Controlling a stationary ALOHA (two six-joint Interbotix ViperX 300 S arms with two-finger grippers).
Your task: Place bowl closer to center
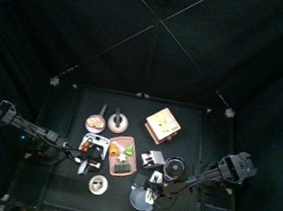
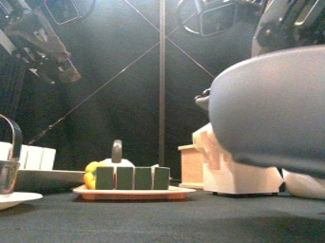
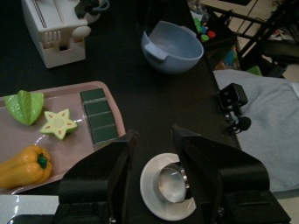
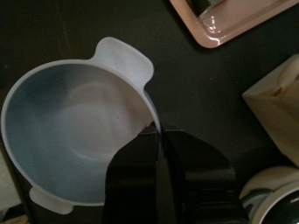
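We see the bowl (image 4: 76,127), pale blue with 2 lug handles, gripped at its rim by the right gripper (image 4: 158,140): in the right wrist view the 2 jaws stand pressed together on the thin wall, just beside 1 handle. In the top view the bowl (image 1: 145,196) sits near the table's (image 1: 70,101) front edge, at about 5 o'clock from the centre, with the right gripper (image 1: 153,183) reaching to it from the right. In the front view the bowl (image 2: 273,109) looms large at 3 o'clock, its underside clear of the tabletop there, so it looks lifted or tilted; we cannot tell which.

The left gripper (image 3: 152,149) hangs with its jaws spread apart over a small white plate (image 3: 176,185) that carries a round metal piece. From this view the bowl (image 3: 173,48) lies well apart from it, near the table's edge.

A pink tray (image 3: 52,118) sits beside the left gripper, holding a yellow pepper (image 3: 26,166), a pale star slice (image 3: 59,123), a green leaf-like piece (image 3: 26,107) and 4 dark green blocks (image 3: 100,116). In the top view the tray (image 1: 122,152) lies close to the centre. A white rack (image 3: 59,31) stands beyond the tray. At 12 o'clock from the centre in the top view rests a checkered box (image 1: 163,124).
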